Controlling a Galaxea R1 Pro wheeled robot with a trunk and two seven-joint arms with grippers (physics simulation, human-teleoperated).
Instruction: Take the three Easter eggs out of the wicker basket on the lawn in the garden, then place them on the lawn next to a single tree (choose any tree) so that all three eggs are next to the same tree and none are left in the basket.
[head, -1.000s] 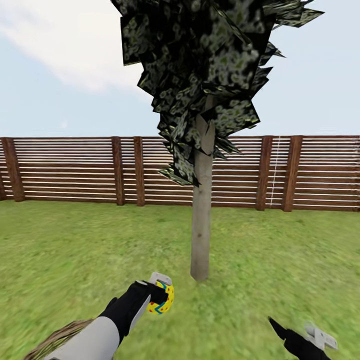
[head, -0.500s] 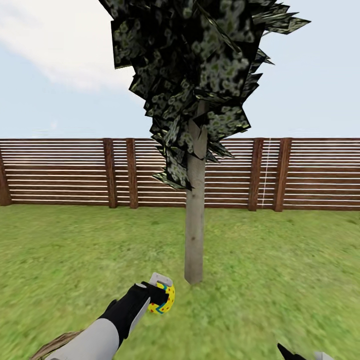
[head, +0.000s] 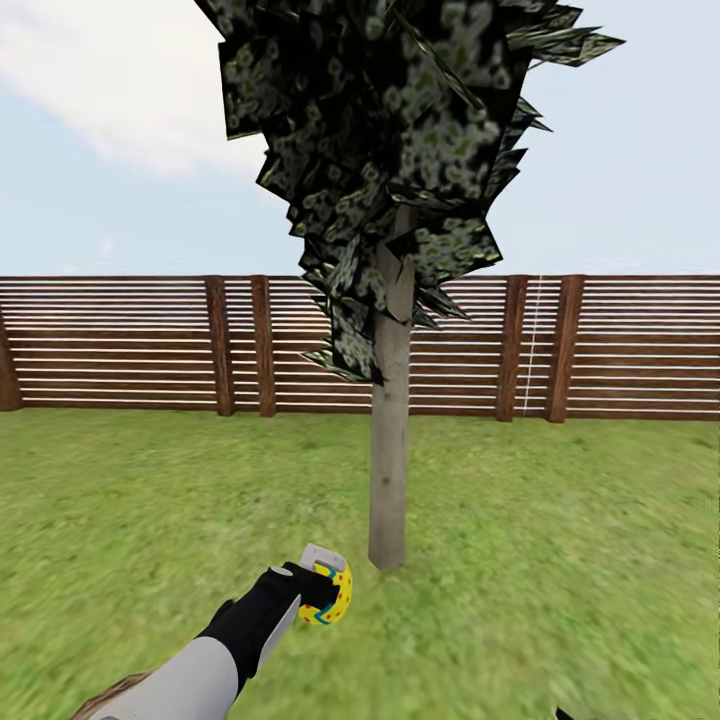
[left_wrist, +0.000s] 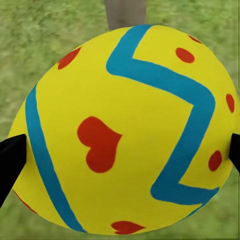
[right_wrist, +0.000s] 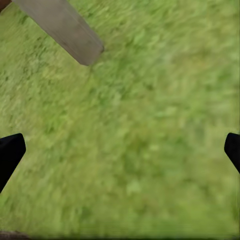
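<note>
left end effector clamped on an easter egg, held above the lawn near the tree.

in the left wrist view the yellow egg, with blue zigzag bands and red marks, sits between the two dark fingertips, which press its sides. the pale trunk stands just beyond and slightly to the right of this end effector, in front of the slatted fence. a sliver of the wicker basket shows behind it, by the forearm. the right end effector hangs spread wide over bare grass, gripping nothing, with the trunk base ahead of it.
</note>
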